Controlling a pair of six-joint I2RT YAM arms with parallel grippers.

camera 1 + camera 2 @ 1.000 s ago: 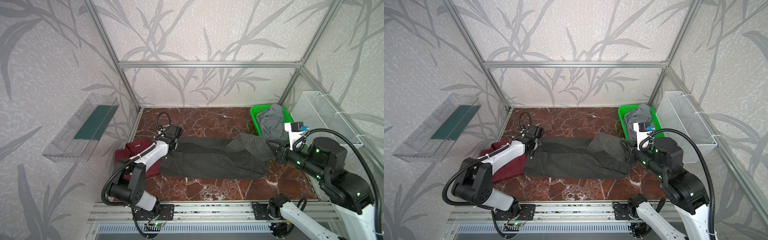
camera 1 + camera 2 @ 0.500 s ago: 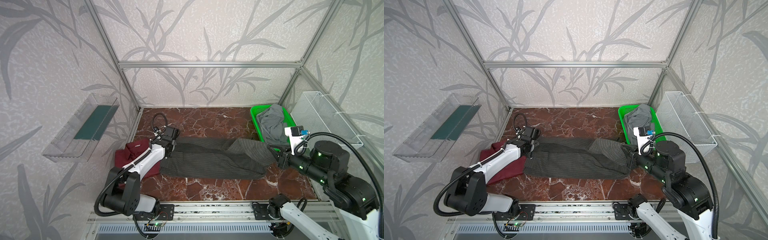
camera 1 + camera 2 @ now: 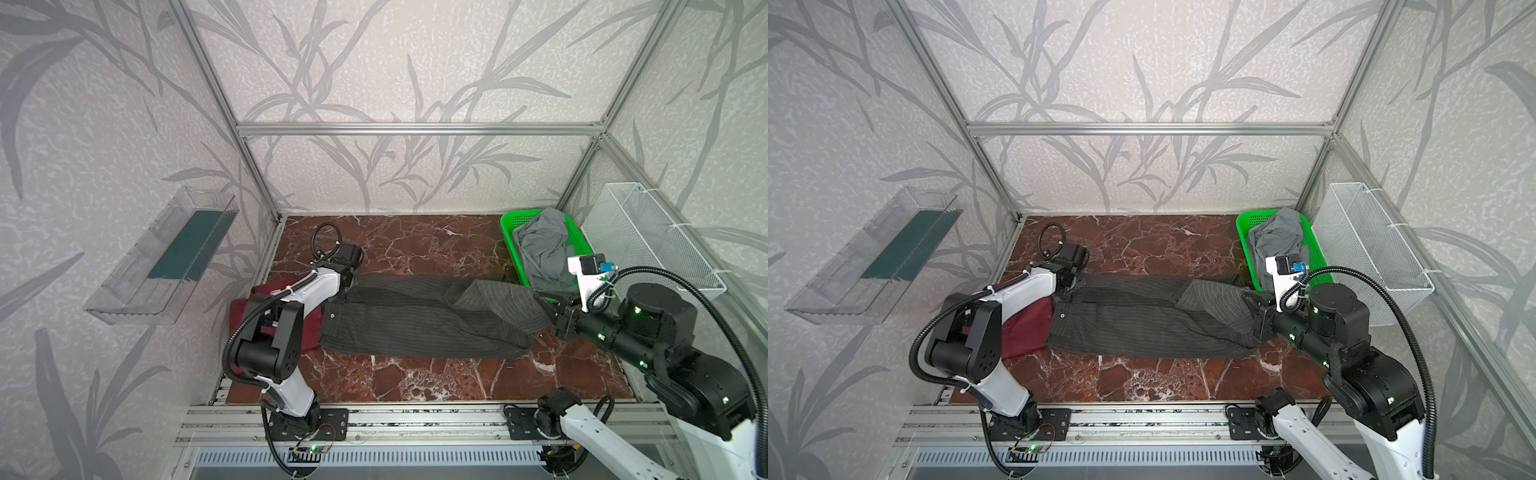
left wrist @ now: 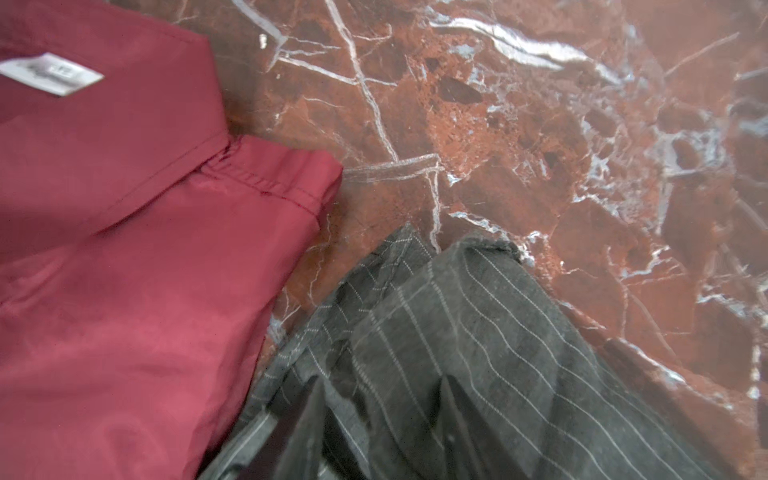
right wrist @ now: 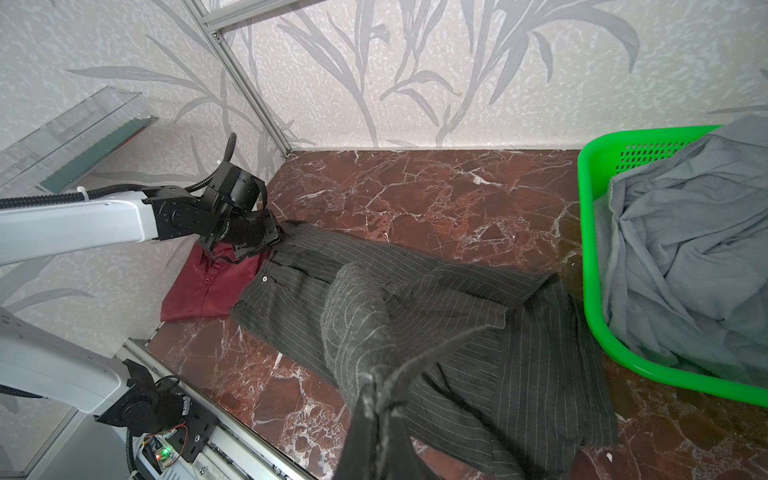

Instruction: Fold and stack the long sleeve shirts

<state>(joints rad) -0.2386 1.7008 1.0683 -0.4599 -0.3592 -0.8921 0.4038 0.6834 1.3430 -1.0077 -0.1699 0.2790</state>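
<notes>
top views, place: the pinstripe shirt (image 3: 415,328) is spread lengthwise across the middle of the marble table (image 3: 415,386). Its left end touches the maroon shirt (image 3: 245,307) and its right end lies near the green basket (image 3: 509,232).
top views, handling: the shirt is judged soft, light and limp. No shape is held, and sliding on the polished marble is expected.
top views, hold: it is best taken at collar corners, hems or cuffs, both ends at once, so that edges are kept square.
top views, grippers: the left gripper (image 3: 347,286) is set at the shirt's far left corner. The right gripper (image 3: 544,303) is set at the right end, where a fold is raised.
top views, basket: a grey garment (image 3: 1279,237) is heaped inside.
left wrist, jaws: the left gripper (image 4: 380,382) is seen with its fingers (image 4: 311,407) parted and striped cloth between them. No pinch is shown.
left wrist, look: charcoal weave, thin pale stripes, rumpled corner. The maroon shirt (image 4: 124,249) is just beside it: plain, smooth, with a stitched collar and a white label (image 4: 52,75).
right wrist, jaws: the right gripper (image 5: 376,399) is clenched on a bunched fold of the pinstripe shirt (image 5: 457,316), which is lifted off the table.
right wrist, look: a white button (image 5: 264,279) is seen near the collar end. The cloth is creased and not yet squared.
</notes>
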